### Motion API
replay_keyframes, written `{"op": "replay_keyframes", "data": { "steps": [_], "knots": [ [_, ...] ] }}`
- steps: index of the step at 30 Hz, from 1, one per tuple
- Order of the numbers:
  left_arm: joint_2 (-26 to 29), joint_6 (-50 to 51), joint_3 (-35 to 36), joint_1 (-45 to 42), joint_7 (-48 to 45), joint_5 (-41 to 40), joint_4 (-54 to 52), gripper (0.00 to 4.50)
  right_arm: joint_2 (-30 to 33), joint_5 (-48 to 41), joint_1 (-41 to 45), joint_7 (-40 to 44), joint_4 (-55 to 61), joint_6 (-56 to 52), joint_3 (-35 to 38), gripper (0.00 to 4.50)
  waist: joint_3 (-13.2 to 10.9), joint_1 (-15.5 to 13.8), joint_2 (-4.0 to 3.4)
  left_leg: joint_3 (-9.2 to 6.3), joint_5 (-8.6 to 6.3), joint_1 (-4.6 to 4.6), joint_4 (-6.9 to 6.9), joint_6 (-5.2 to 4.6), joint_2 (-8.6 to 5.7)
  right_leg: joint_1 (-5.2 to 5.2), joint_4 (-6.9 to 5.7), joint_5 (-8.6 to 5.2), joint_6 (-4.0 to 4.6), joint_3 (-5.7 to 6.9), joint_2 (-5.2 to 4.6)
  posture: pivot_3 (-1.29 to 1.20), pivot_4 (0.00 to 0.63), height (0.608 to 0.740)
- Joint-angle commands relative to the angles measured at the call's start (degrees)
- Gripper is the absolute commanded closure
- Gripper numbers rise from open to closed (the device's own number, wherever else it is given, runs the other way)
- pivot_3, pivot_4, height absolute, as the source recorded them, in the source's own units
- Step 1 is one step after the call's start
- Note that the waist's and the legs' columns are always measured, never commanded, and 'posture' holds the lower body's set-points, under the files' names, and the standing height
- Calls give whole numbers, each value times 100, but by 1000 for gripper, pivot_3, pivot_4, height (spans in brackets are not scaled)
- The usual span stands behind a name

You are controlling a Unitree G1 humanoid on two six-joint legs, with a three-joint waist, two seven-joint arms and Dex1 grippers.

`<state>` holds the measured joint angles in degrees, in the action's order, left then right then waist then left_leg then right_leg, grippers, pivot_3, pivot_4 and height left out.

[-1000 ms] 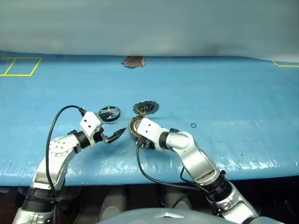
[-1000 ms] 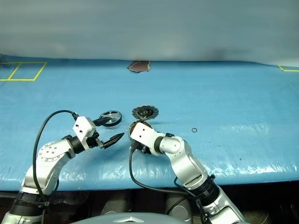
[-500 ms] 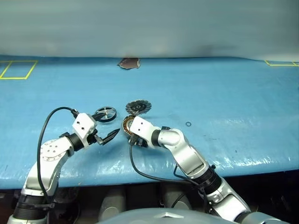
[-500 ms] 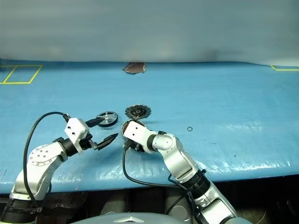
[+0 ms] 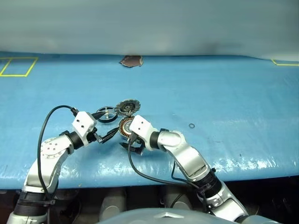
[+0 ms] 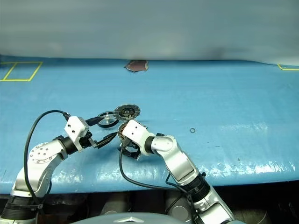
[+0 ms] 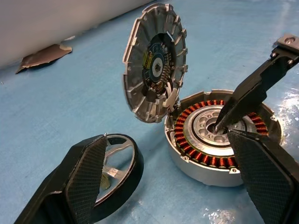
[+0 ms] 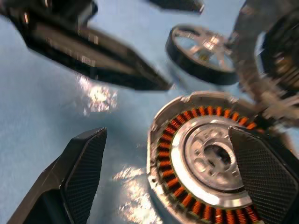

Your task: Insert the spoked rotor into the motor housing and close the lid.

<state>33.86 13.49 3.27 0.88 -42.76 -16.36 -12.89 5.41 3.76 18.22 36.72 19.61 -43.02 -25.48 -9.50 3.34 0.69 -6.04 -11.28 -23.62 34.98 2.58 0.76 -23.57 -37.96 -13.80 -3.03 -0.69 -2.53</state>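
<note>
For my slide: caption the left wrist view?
Lid up, housing open, rotor on the table beside it.

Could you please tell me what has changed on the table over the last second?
The right gripper has opened and lifted off the motor housing. The housing with its raised lid now sits closer to the spoked rotor. The left gripper stays open and still.

A wide table spreads across the view under a glossy blue sheet, wrinkled and catching bright glare along its near edge. Yellow tape outlines mark its far left corner, another sits far right. A torn brown patch breaks the sheet's far edge. Behind runs a plain grey wall. A small dark ring lies on the sheet.
</note>
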Motion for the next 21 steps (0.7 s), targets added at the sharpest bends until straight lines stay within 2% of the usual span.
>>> {"op": "replay_keyframes", "data": {
  "steps": [1,6,11,14,21],
  "knots": [
    [17,-79,-20,-132,-156,-61,51,0,-108,-372,13,-221,767,-106,506,113,-1,-3,-1,-1,0,-7,0,0,0,-6,0,1,-1,1,0,0,150,740],
    [24,-54,-97,-253,-466,-168,195,0,290,-464,-182,-486,1342,-259,927,113,-3,-18,-1,2,-2,-5,1,-1,-1,-1,6,0,-2,0,-1,0,150,740],
    [145,-118,-206,-398,-898,-189,343,0,791,-195,-1025,-1205,1237,-176,1614,113,-4,-83,-3,3,-2,-4,7,-1,0,1,4,-3,3,1,-1,0,150,740],
    [163,-125,-236,-484,-1103,-258,424,0,608,-312,-1480,-1652,1132,-176,2186,113,-5,-106,-4,8,-2,-4,10,-1,0,1,4,-4,5,-3,0,0,150,740],
    [93,-85,-305,-654,-1326,-329,533,0,315,-368,-1791,-2255,712,-46,2665,113,-8,-98,-9,15,-1,1,12,-2,5,3,0,-4,6,-7,3,0,150,740]
  ]
}}
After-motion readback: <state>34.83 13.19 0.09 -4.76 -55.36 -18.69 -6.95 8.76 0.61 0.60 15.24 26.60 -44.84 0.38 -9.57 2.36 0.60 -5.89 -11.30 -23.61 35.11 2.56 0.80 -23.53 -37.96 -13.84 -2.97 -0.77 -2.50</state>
